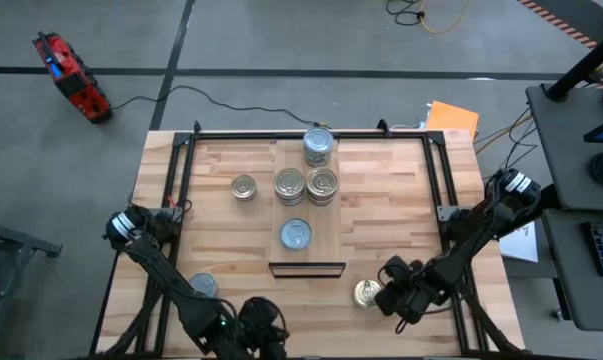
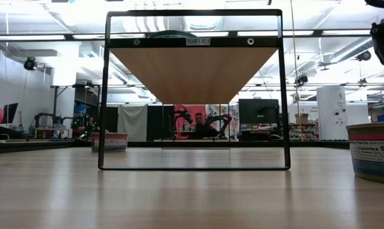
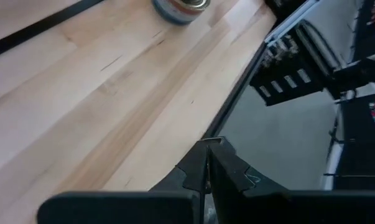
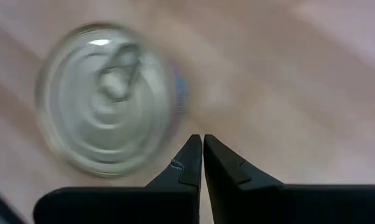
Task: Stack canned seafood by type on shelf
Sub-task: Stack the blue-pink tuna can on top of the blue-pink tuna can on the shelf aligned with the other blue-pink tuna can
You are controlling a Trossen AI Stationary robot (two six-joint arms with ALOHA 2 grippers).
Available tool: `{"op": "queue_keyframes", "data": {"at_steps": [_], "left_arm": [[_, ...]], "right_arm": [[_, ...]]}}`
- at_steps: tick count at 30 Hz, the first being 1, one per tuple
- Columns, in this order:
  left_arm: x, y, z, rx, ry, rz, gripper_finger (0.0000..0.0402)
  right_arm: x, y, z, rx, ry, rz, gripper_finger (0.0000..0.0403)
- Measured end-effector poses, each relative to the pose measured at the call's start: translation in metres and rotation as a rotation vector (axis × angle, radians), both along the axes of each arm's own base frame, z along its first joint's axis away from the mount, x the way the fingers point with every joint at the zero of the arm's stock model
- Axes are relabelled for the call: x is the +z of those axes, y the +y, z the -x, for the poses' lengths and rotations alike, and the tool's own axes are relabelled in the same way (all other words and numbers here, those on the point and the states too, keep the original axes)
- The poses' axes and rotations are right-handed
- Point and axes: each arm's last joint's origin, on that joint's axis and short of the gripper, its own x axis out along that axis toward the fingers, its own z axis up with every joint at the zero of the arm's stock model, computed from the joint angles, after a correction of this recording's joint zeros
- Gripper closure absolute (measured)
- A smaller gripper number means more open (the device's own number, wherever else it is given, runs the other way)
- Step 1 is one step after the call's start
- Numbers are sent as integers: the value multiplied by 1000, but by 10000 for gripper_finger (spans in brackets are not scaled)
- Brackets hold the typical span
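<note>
both grippers are pressed together and empty, the right gripper (image 4: 203, 140) just beside a gold-topped tin (image 4: 106, 99), the left gripper (image 3: 207, 144) at the table's (image 3: 81, 93) edge.

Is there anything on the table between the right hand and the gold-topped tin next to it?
Nothing: in the right wrist view, only bare wood separates the shut right hand from the gold-topped round tin.

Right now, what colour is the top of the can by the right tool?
Gold, with ringed grooves and a pull tab; the high view shows the colour best.
</note>
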Motion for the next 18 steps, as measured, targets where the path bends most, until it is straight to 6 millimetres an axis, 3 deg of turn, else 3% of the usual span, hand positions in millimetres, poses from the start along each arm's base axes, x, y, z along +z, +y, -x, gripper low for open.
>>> {"op": "queue_keyframes", "data": {"at_steps": [5, 10, 14, 18], "left_arm": [[1, 1, -1, 1, -6, 0, 401], [4, -1, -4, 3, -40, 38, 401], [7, -7, -9, -16, -131, 111, 401], [0, -11, -12, -52, -272, 194, 401]], "right_arm": [[-10, 24, -27, 73, -208, -92, 394], [-15, 27, -33, 7, -162, -42, 394], [-7, 29, -35, -7, -174, -16, 394], [17, 41, -49, 108, -363, 49, 394]]}}
